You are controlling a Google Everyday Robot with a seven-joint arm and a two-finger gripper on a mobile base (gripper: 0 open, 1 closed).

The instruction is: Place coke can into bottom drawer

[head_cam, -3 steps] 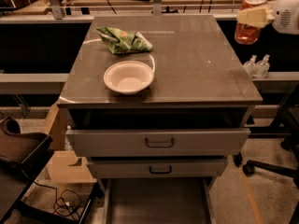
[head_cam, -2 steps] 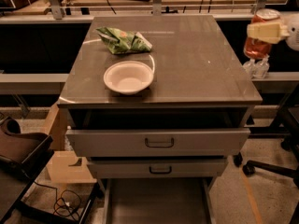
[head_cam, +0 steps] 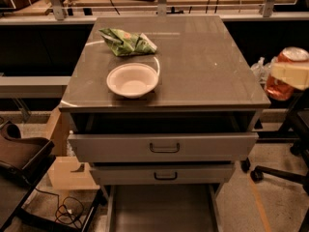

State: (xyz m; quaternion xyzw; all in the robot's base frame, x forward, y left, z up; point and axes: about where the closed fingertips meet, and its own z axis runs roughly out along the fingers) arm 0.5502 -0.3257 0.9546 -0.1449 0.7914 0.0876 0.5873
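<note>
The grey tabletop (head_cam: 203, 66) fills the middle of the view. Under it, at 6 o'clock, the bottom drawer (head_cam: 161, 211) is pulled out far. Its flat floor is bare between the thin side rails, so I judge it is open to receive something from above. The taller drawer front (head_cam: 164, 146) and the narrower drawer front (head_cam: 164, 174) stand above it, each pulled out only a little, and both overhang the back part of the open drawer.

On the tabletop a white bowl (head_cam: 132, 79) sits toward 9 o'clock, and a green bag (head_cam: 126, 41) lies behind it toward 11 o'clock, apart from the bowl.

The coke can (head_cam: 279, 87) is off the tabletop, in the air at 3 o'clock beside the right edge of the cabinet. It is red with a silver rim and roughly upright, and I cannot read its lettering. The tool (head_cam: 291, 75) has closed around the can, and one cream finger crosses its upper half. The can is probably held out at the side so that it can go down past the edge toward 6 o'clock.
</note>
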